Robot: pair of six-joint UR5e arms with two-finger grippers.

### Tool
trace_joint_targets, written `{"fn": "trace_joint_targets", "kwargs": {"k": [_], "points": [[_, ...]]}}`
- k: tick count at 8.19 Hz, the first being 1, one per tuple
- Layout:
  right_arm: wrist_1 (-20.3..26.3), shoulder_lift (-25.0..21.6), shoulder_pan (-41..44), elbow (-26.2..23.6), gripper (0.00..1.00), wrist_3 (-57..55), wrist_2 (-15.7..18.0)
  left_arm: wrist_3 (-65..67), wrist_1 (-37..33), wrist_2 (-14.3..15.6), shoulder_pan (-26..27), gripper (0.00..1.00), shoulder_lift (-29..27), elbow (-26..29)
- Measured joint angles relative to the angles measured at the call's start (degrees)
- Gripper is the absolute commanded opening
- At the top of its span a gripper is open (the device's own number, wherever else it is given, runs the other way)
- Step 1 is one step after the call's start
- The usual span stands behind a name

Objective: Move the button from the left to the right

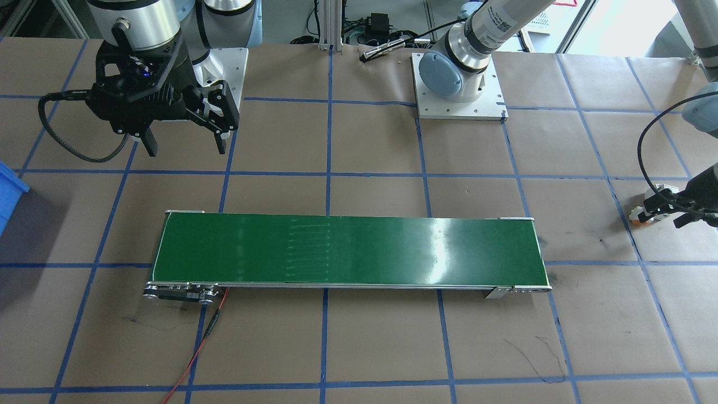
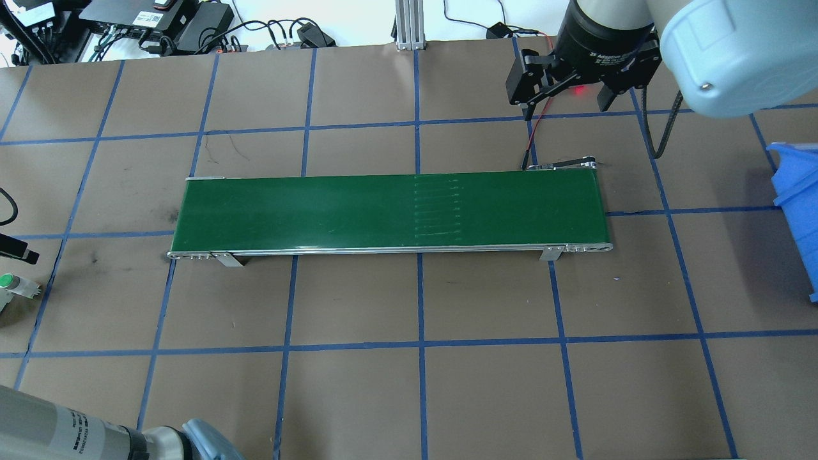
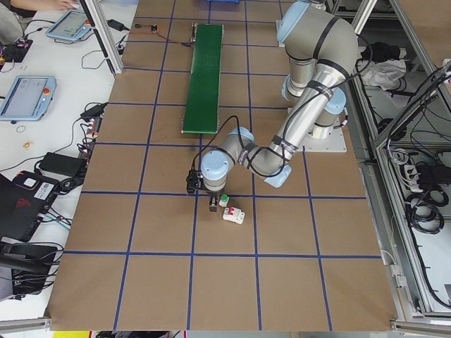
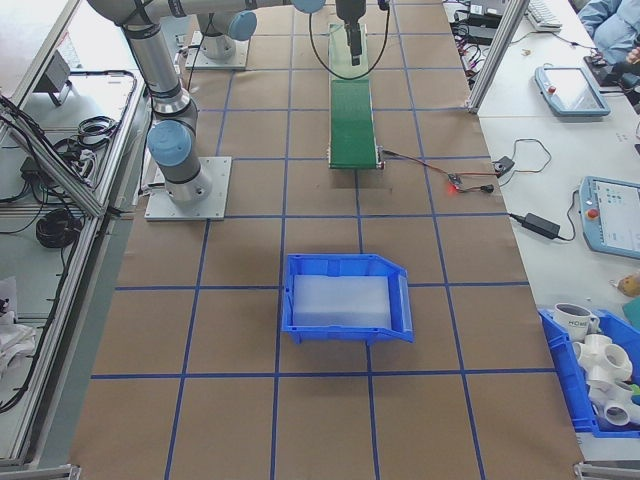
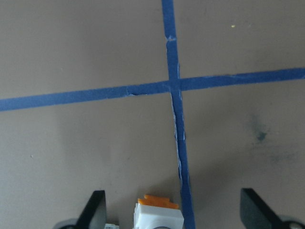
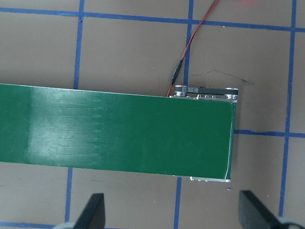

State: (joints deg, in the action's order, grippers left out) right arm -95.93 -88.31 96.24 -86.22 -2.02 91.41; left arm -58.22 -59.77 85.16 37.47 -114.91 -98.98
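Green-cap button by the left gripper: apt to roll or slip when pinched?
The button has a boxy white body, so it probably won't roll. It looks small and light, so an off-centre close of the open left gripper might nudge it. Plastic faces may be slick.

The green-capped button (image 2: 7,281) stands upright on the table under the left gripper.

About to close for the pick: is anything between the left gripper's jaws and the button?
Yes, a corner of the white breaker. In the left wrist view the button sits on the bare table between the open jaws of the left gripper, with brown paper and blue tape around it. The white breaker lies beside it, its corner just inside the left jaw.
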Motion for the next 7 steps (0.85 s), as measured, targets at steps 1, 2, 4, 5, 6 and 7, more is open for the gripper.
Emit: {"fn": "trace_joint_targets", "kwargs": {"k": [1, 2, 4, 5, 6, 7], "points": [[0.0, 0.3, 0.0, 0.0, 1.00, 0.0, -0.1, -3.1, -0.3, -0.4, 0.0, 1.00, 0.0, 0.0], [0.0, 0.5, 0.0, 0.0, 1.00, 0.0, -0.1, -7.0, -0.6, -0.4, 0.0, 1.00, 0.0, -0.2], [0.0, 0.7, 0.0, 0.0, 1.00, 0.0, -0.2, -12.5, -1.3, -0.2, -0.1, 1.00, 0.0, -0.3], [-0.1, 0.8, 0.0, 0.0, 1.00, 0.0, -0.2, -13.9, -1.9, 0.1, -0.1, 1.00, -0.1, -0.3], [-0.3, 0.8, 0.0, 0.0, 1.00, 0.0, -0.2, -14.5, -2.4, 1.1, -0.1, 1.00, -0.2, -0.3], [-0.6, 0.8, 0.0, 0.0, 1.00, 0.0, 0.0, -14.6, -2.7, 2.3, -0.1, 1.00, -0.3, -0.3]]}}
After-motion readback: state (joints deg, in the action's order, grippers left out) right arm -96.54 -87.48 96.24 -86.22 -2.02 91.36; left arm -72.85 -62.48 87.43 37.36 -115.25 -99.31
